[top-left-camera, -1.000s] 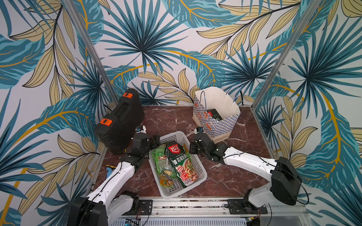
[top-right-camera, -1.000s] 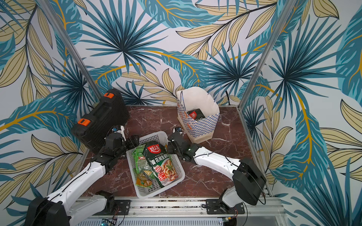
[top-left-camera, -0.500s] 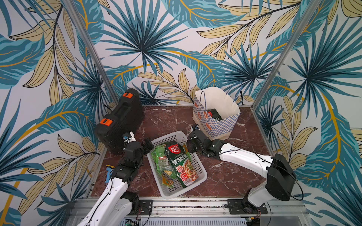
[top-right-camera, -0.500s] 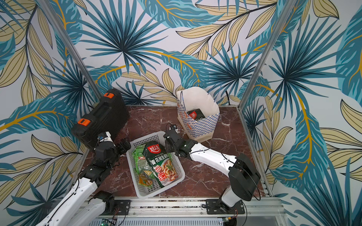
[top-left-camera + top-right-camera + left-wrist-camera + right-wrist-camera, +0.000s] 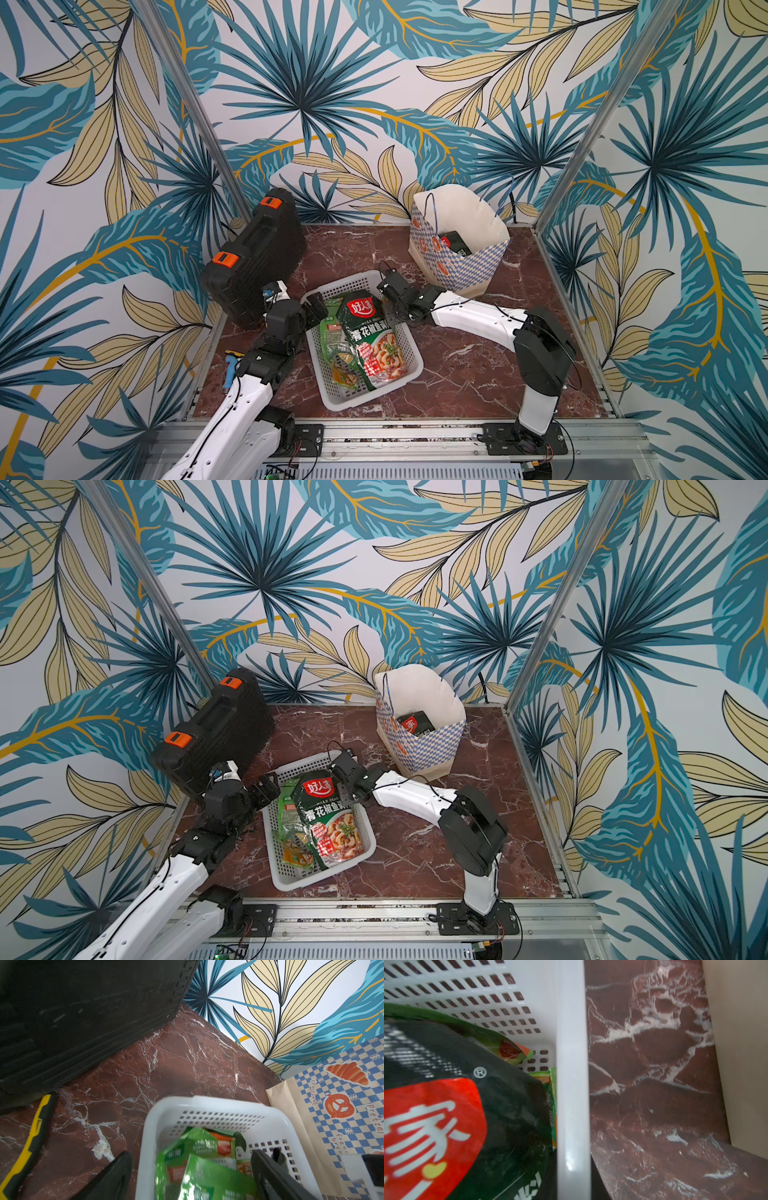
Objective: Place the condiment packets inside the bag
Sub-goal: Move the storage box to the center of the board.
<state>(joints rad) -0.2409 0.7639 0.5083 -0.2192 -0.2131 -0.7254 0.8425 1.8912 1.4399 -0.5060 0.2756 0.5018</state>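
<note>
Both arms are still at the white basket (image 5: 357, 399), and the basket has shifted a little towards the left arm's side.
On the red bench (image 5: 457, 374), the black case (image 5: 257, 262) stands near the basket on the left arm's side. The bag stands just past the basket's far corner, with one dark pouch (image 5: 453, 245) inside. A big dark-green pouch (image 5: 370, 336) and small green and orange condiment packets (image 5: 332, 336) lie in the basket. The right jaws pinch the basket's rim. The left gripper (image 5: 318, 309) has its jaws spread, both higher than the basket's rim.

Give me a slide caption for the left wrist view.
Open left gripper by the white basket of green condiment packets, checkered bag beside it.
</note>
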